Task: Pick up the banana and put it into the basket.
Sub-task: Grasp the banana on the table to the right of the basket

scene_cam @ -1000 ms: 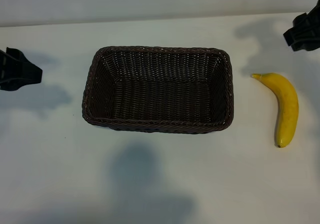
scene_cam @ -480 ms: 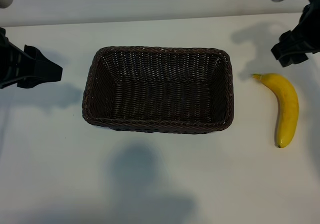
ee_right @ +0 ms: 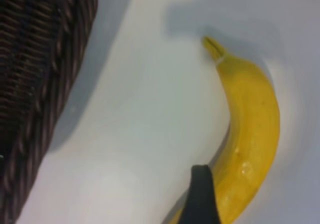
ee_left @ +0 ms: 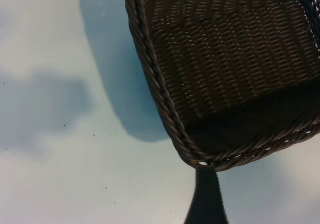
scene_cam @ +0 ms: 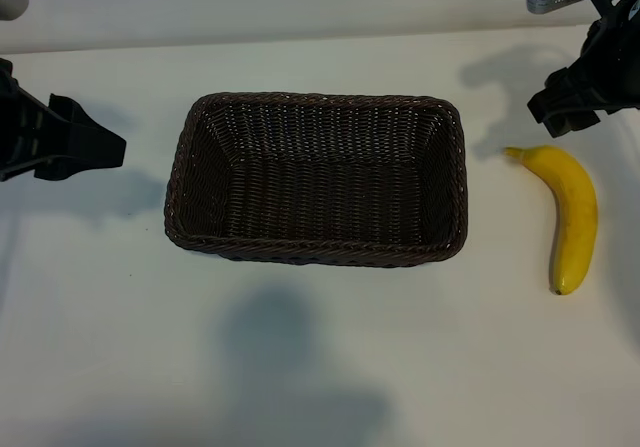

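One banana point(scene_cam: 571, 214) is lying flat on the white desk point(scene_cam: 320, 367), well off the basket's right-hand short side, with bare desk showing between the two. Its short stem tip is pointing back toward the basket and toward the desk's far edge, while its body is curving away and ending nearer the front than the basket's near rim. In the right wrist view the banana point(ee_right: 250, 134) is filling much of the picture, with one dark fingertip point(ee_right: 202, 194) showing in front of it.

The basket point(scene_cam: 178, 182), dark brown wicker, is sitting mid-desk with nothing inside; the left wrist view is looking down on one rounded corner of the basket point(ee_left: 165, 103).

The right pincer point(scene_cam: 568, 102) is hovering just beyond the stem end of the banana, on the side away from the basket's near rim, not touching the fruit; its jaws are standing wide and holding nothing. The left pincer point(scene_cam: 85, 147) is hanging off the basket's left-hand short side, apart from it, jaws likewise spread wide and holding nothing.
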Tool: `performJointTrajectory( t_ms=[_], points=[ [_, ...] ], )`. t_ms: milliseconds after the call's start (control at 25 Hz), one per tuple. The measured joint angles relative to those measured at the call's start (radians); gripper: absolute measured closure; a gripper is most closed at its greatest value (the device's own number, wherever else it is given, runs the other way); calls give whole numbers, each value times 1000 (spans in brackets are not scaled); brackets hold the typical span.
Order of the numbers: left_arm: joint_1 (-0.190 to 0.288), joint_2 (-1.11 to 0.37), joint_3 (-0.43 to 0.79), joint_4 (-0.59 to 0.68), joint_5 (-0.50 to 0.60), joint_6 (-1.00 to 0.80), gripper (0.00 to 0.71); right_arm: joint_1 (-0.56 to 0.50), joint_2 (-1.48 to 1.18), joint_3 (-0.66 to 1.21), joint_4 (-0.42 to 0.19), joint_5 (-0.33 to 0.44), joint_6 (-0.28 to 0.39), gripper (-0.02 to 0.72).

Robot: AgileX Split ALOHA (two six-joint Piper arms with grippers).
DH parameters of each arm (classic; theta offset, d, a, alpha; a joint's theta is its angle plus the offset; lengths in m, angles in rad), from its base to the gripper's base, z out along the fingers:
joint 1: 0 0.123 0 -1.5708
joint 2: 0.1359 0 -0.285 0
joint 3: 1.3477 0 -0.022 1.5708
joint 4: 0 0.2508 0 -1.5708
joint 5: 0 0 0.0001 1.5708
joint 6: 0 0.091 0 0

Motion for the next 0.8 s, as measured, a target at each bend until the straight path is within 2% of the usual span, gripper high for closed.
performJointTrajectory(
  t_ms=[200,400,480,800],
  points=[
    [0,0,0,0,0,0,138,0,0,0,-5,6,11,142],
    [0,0,0,0,0,0,138,0,2,0,-109,12,147,134],
    [0,0,0,0,0,0,138,0,15,0,-137,15,171,119],
    [0,0,0,0,-1,0,138,0,121,0,-110,27,183,94]
  ],
)
